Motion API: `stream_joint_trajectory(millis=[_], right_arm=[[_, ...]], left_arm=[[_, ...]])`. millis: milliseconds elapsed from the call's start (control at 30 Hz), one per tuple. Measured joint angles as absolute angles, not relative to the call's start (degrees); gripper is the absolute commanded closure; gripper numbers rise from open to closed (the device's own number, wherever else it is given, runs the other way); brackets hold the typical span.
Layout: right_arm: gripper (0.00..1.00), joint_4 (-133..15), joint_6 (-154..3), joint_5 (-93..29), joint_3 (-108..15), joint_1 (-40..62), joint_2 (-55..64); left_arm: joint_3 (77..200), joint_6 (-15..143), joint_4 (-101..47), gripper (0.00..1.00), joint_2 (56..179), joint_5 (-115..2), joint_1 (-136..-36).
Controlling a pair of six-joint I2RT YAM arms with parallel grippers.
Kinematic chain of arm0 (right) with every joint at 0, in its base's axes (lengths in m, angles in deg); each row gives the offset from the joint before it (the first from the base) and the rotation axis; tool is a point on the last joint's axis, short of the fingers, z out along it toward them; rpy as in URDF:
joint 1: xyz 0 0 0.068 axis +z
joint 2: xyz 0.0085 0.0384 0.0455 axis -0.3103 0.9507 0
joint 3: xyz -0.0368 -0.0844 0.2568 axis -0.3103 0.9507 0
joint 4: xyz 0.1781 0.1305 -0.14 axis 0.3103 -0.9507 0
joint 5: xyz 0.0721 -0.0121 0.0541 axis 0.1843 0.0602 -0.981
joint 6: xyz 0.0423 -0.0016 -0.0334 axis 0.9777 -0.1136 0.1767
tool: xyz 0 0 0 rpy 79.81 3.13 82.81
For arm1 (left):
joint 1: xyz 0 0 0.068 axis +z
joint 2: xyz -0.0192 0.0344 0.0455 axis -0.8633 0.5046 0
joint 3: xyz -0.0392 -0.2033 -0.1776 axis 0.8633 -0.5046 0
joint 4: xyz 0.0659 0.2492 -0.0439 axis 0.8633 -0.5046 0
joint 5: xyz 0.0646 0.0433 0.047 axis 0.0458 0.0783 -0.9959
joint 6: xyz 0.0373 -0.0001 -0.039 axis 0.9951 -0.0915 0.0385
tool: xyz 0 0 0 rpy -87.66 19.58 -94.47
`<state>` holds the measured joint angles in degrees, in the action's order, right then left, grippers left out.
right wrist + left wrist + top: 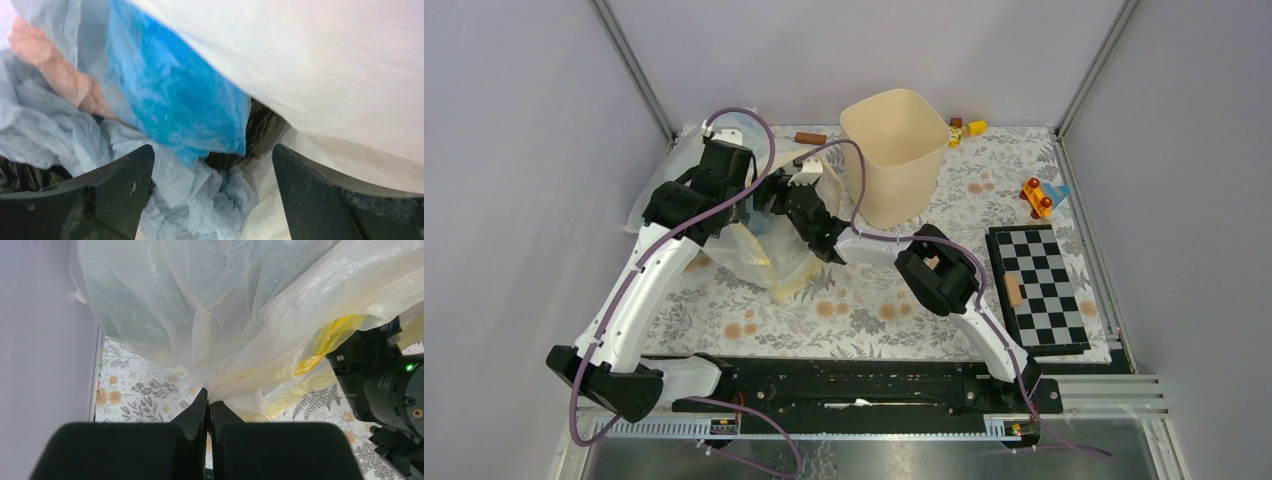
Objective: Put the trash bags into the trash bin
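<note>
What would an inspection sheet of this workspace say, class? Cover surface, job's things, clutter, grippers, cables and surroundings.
Surface: floral cloth covering the table.
Job's things: light-blue trash bag bunched against the clear-yellow bag; trash bin upright, no bag seen inside.
Clutter: chessboard, toy bricks, orange toy, brown stick.
Grippers: left gripper shut on the clear-yellow bag; right gripper open at the light-blue trash bag.
Cables: purple cables along both arms.
Surroundings: grey walls, metal frame posts.

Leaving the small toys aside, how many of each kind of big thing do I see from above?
Robot arms: 2
Cream bin: 1
Chessboard: 1
Big clear plastic bag: 1
Total: 5
Blue plastic bunched against that bag: too crumpled to count.
</note>
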<state>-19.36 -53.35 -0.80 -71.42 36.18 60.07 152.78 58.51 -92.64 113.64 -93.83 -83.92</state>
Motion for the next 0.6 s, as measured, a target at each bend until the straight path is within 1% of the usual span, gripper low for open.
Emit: stream_joint_trajectory(millis=[67,100,167,233,267,367,400,433,533,600], right_arm=[[0.05,-20.72,-52.13,-0.78,-72.66,35.42,60.25],[0.08,-21.27,-51.65,-0.78,-73.87,35.07,60.51],[0.18,-22.47,-50.93,-0.78,-77.63,34.57,61.6],[0.36,-23.3,-50.42,-0.8,-81.3,34.35,62.87],[0.47,-23.54,-50.25,-0.83,-82.98,34.28,63.46],[0.84,-23.76,-49.9,-0.89,-86.52,34.28,64.97],[0.93,-23.84,-49.72,-0.96,-86.78,34.28,65.06],[1.0,-24.0,-49.83,-0.98,-86.78,34.28,65.06],[1.0,-23.25,-49.81,-1.35,-85.14,34.26,64.66],[1.0,-22.56,-50.07,-1.59,-80.93,34.28,62.98]], left_arm=[[152.65,58.71,-91.74,1.0,113.64,-93.98,-83.92],[152.65,58.82,-91.37,1.0,113.64,-94.04,-83.92],[152.65,58.93,-90.58,1.0,113.6,-94.24,-83.92],[152.61,59.08,-90.15,1.0,113.6,-94.46,-83.92],[152.48,59.1,-89.75,1.0,113.6,-94.61,-83.92],[150.93,59.15,-87.81,1.0,113.38,-94.94,-83.92],[150.27,59.15,-87.41,1.0,113.31,-94.98,-83.92],[149.66,59.13,-87.11,1.0,113.27,-95.03,-83.92],[147.69,59.08,-85.64,1.0,113.1,-95.22,-83.92],[146.62,58.99,-84.86,1.0,112.77,-95.33,-83.92]])
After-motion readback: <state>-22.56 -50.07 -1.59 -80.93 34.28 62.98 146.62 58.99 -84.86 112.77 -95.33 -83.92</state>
